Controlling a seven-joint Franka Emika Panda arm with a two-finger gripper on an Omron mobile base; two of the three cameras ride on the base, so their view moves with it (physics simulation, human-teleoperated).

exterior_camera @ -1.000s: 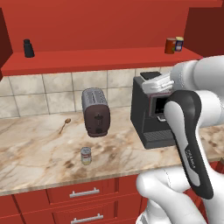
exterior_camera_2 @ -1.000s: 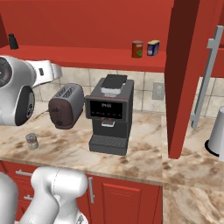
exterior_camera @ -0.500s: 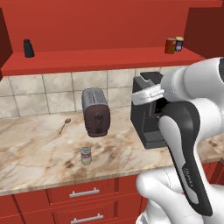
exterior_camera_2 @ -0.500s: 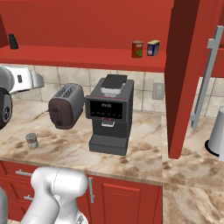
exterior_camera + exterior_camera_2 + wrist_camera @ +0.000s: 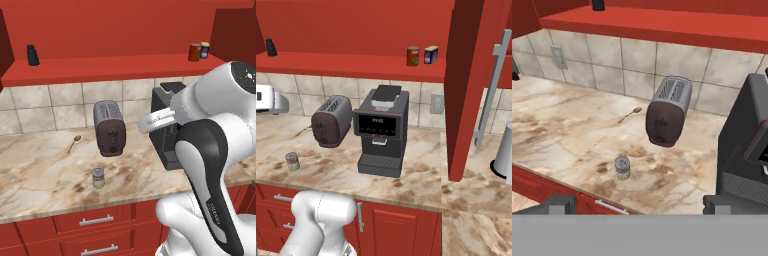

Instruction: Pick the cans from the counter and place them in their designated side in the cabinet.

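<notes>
Silvery can (image 5: 622, 167) stands on the tabletop (image 5: 567, 125), between and beyond the spread, empty fingers (image 5: 559, 204). Dark toaster (image 5: 668, 111) sits farther off behind it. Dark red can (image 5: 194, 52) is up on the cabinet shelf (image 5: 115, 67).

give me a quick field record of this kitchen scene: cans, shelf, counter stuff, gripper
silvery can: upright on the counter, near the front edge, in front of the toaster
dark red can: on the cabinet shelf, right part, beside the blue-and-yellow can
black shaker: left end of the shelf
spoon: flat on the counter, left of the toaster
coffee machine: right of the toaster
gripper: open, holding nothing, above the counter, looking toward the silvery can
left to do: silvery can not yet picked
</notes>
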